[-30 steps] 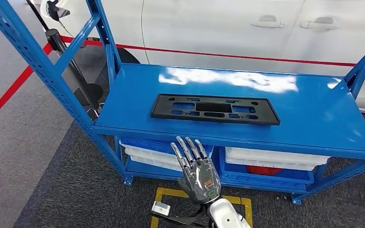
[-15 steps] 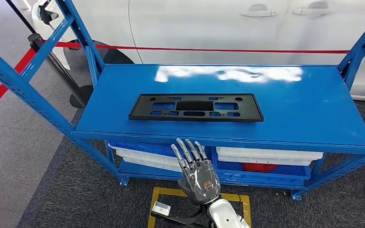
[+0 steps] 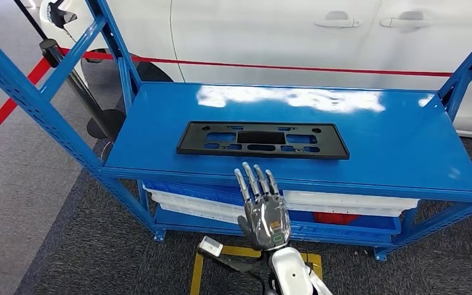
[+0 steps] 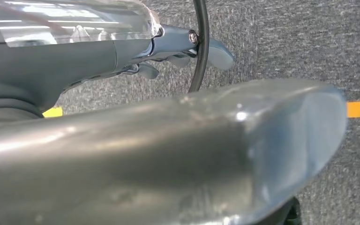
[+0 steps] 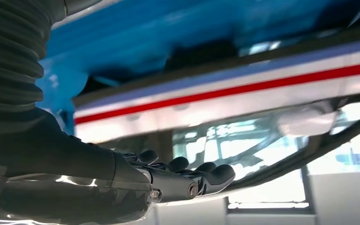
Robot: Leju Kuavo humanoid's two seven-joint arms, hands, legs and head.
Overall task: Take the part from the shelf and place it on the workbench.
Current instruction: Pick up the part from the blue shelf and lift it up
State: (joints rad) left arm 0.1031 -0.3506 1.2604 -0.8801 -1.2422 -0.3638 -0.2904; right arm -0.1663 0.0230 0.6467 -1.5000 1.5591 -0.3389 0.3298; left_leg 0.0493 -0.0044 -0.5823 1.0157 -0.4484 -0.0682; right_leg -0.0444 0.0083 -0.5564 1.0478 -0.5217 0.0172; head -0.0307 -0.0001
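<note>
The robot's right hand point(image 3: 263, 209) is raised on its silver forearm point(image 3: 292, 273), back of the hand toward the head camera, fingers point(image 3: 255, 179) straight, slightly spread and pointing up and forward — holding nothing. From the left wrist, the left hand point(image 4: 183, 51) hangs with fingers loosely curled — nothing in its grasp.

Head view bright, evenly lit, sharp. White glare patches on glossy blue shelf top point(image 3: 295, 98) from overhead light; soft shadow under black part point(image 3: 263, 140). Frame posts bow slightly at edges. Left wrist view: near metal surface badly out of focus, specular highlights. Right wrist view: background motion-blurred, bright backlight, hand point(image 5: 168, 178) dark.
</note>
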